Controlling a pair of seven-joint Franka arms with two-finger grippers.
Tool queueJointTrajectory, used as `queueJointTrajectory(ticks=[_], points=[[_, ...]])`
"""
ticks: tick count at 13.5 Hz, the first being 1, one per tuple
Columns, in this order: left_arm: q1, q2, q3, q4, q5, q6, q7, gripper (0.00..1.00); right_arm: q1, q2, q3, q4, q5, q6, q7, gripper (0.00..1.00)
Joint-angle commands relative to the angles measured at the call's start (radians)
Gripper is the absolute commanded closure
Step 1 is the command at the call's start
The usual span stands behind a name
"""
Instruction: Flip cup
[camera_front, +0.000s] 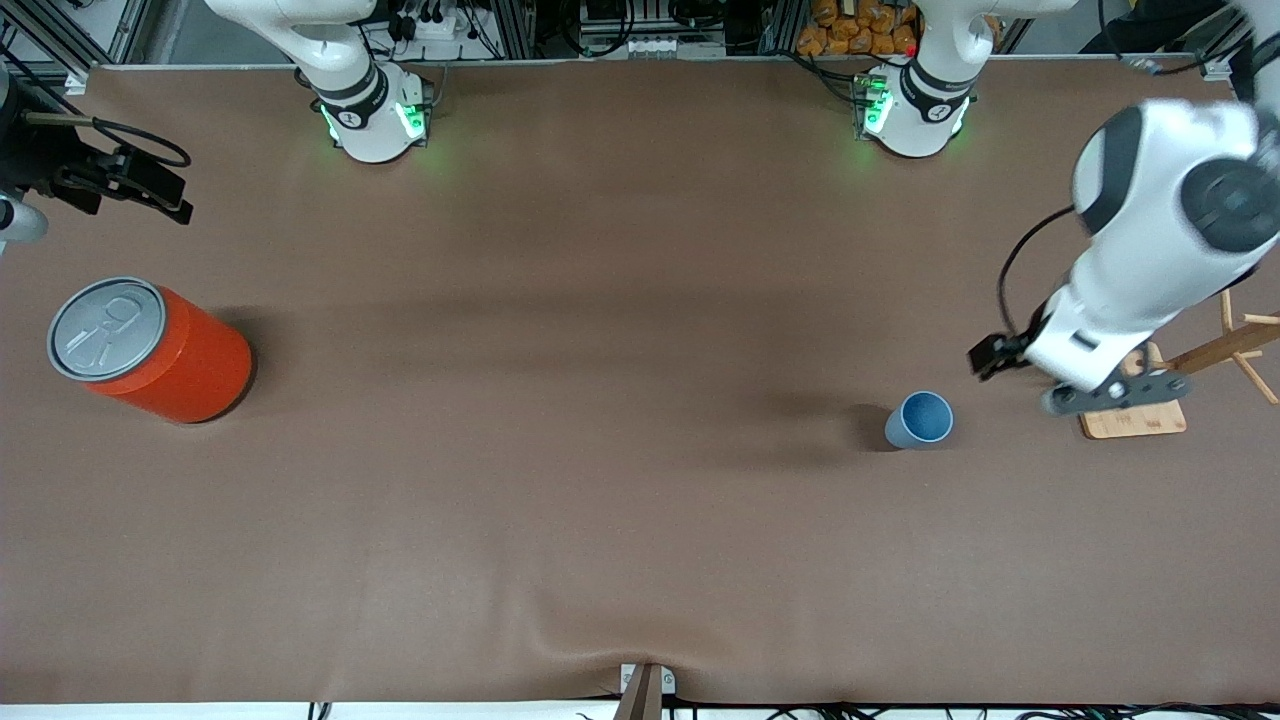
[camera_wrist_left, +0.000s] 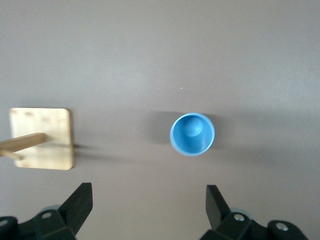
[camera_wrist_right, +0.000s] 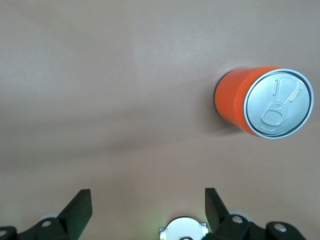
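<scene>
Nearest the front camera stands the small light-blue tapered plastic cup (camera_front: 919, 419), upright, with its darker blue mouth up, on the brown counter (camera_front: 600, 520), toward my left arm's end.

Going from my right arm's end to my left arm's end: my right hand (camera_front: 125, 185) waits over the counter edge with its fingers spread wide and nothing between them. Below it, nearer the camera, stands one large orange cylindrical can with a grey pull-tab lid (camera_front: 150, 350). Then comes a long bare stretch of counter, then the cup, then my left hand (camera_front: 1075, 390), which hovers over a small wooden stand with a square base (camera_front: 1135, 420), just beside the cup. In the left wrist view the fingers are wide apart and hold nothing.

I judge the cup to be light, stiff and somewhat slippery, so it may tip easily. I would pinch it across the wall near the rim.

I count one cup, one can, one stand, two hands.
</scene>
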Motion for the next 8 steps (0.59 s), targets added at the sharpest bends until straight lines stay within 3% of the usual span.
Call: queueJointTrajectory(ticks=[1, 8], points=[[0.07, -0.091, -0.005, -0.026, -0.053, -0.065, 0.133, 0.0, -0.028, -0.012, 0.009, -0.004, -0.005, 0.005, -0.027, 0.0], [0.089, -0.126, -0.009, 0.072, -0.1, -0.168, 0.193, 0.0, -0.035, -0.011, 0.005, -0.01, -0.004, 0.02, -0.102, 0.0]])
